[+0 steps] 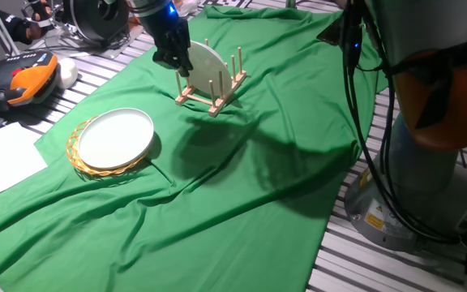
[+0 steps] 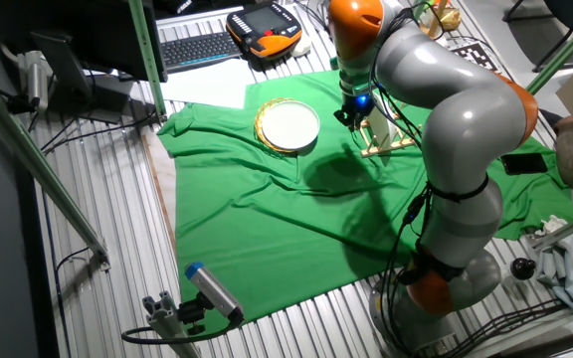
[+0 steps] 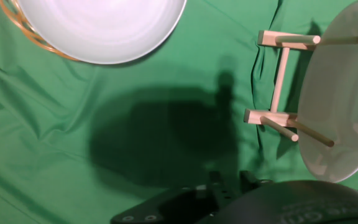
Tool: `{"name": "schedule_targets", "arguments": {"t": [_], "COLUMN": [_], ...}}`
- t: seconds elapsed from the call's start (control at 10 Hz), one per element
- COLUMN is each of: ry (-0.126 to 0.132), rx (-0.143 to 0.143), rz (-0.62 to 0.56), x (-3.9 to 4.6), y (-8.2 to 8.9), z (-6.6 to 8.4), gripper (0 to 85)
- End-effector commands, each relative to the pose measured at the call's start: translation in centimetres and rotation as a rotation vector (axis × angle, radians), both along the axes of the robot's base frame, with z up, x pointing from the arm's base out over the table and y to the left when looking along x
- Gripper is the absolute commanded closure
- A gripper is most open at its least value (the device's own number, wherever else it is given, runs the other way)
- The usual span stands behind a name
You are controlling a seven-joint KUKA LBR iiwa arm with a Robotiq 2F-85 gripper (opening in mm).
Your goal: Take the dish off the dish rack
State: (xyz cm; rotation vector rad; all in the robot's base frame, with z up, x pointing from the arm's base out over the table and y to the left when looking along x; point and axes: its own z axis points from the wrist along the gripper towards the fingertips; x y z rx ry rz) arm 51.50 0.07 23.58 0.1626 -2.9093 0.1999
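Dish (image 1: 207, 66) is standing on edge between the dowel pegs of the dish rack (image 1: 214, 91), tilting a little, on the green cloth (image 1: 217, 186) that is covering the table (image 1: 355, 259). You are seeing the claw (image 1: 174, 58) hovering just beside the dish's upper left rim in one fixed view; whether it is touching the rim, and whether its fingers are parted or closed, cannot be told (the black housing is hiding them). In the hand view the dish is filling the right edge, with the rack's base rails just left of it. A second white plate (image 1: 115, 137) is lying flat on a wicker mat (image 1: 83, 159), well apart from the rack.
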Motion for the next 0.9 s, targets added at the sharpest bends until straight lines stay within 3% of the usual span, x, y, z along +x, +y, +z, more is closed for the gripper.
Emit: {"name": "schedule_targets", "arguments": {"t": [0.0,0.8], "ry": [0.0,-0.007], "rx": [0.0,-0.01], "rz": [0.0,-0.038], "x": [0.0,0.0], "y": [0.0,0.0], "z": [0.0,0.01], "gripper": [85.0,85.0]}}
